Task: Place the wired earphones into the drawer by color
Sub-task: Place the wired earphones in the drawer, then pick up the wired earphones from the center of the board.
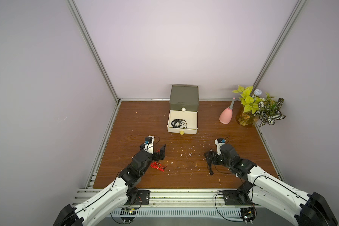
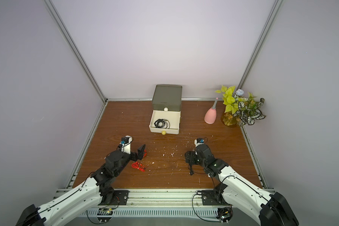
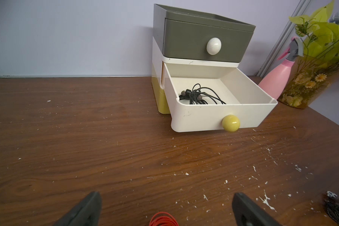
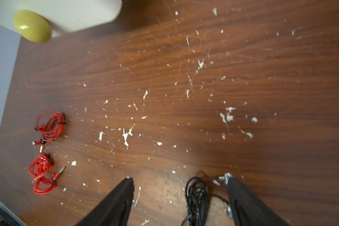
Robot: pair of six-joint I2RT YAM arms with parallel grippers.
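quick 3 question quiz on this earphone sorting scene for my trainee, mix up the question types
1. True or false: the cream drawer stands pulled out, with black earphones lying inside.
2. How many red earphone bundles lie on the table? A) one B) two C) three
3. Fill in: the right end effector has a ___ earphone bundle between its open fingers.

Key: 1 true; 2 B; 3 black
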